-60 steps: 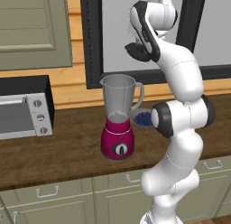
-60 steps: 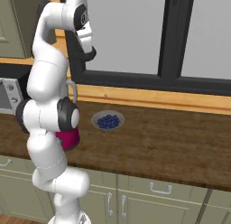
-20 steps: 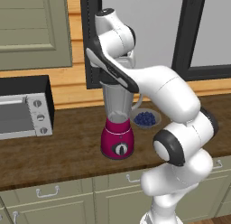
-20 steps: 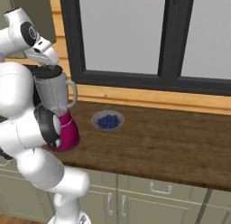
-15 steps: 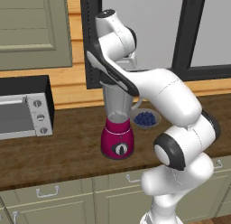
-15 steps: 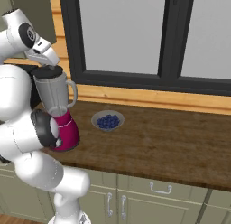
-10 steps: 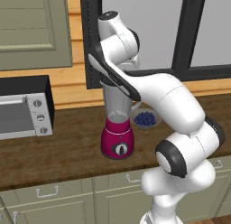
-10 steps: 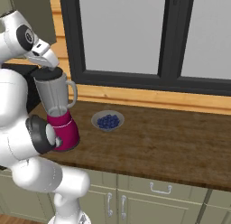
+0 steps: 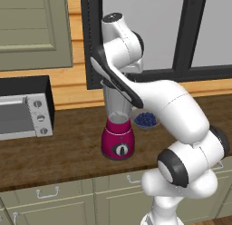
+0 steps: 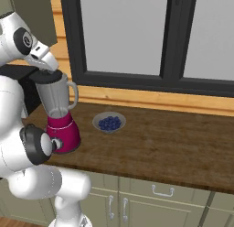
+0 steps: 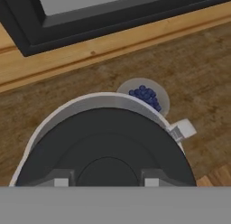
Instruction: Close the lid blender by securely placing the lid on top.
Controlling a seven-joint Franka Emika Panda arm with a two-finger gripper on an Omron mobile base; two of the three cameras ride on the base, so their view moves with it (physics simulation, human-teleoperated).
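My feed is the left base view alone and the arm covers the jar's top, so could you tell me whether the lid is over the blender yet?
Observer: Yes. In the right base view the lid is at the rim of the blender, beneath the hand.
Operator: Is it centred?
Observer: Roughly. In the hand view a light band of rim runs around the lid's visible edge.
Operator: And the tool?
Observer: The tool is spread wide over the lid; whether it grips, I cannot tell.

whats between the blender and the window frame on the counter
The bowl of blueberries sits on the wooden counter between the blender and the window frame; the right base view shows it best.
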